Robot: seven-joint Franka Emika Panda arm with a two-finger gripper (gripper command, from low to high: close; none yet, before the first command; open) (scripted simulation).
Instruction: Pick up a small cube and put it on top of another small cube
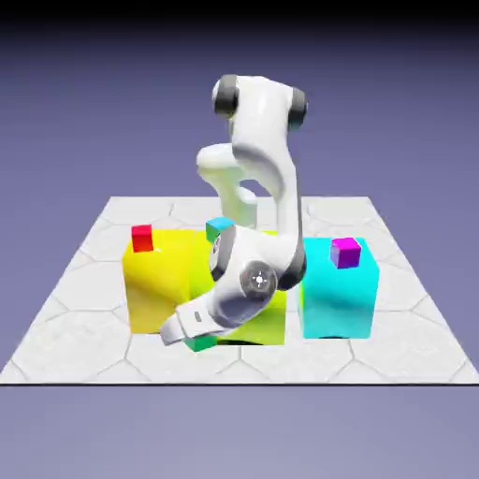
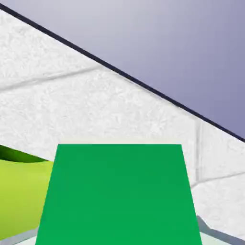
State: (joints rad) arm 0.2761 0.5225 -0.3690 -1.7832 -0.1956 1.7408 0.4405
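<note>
On the pale tiled table [image 1: 84, 309], low before the lime block [image 1: 257, 323], the gripper [image 1: 192, 339] has clamped the small green cube [image 2: 119, 191] — rigid, light, probably slick — squarely across flat opposite faces.

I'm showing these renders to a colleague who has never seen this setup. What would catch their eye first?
Probably the white arm, bent low over the table, with its gripper shut on the small green cube at the front of the big blocks; that cube fills the lower hand view. Next, the bright big blocks: a yellow block with the small red cube on top, and a cyan block carrying a small magenta cube.
</note>
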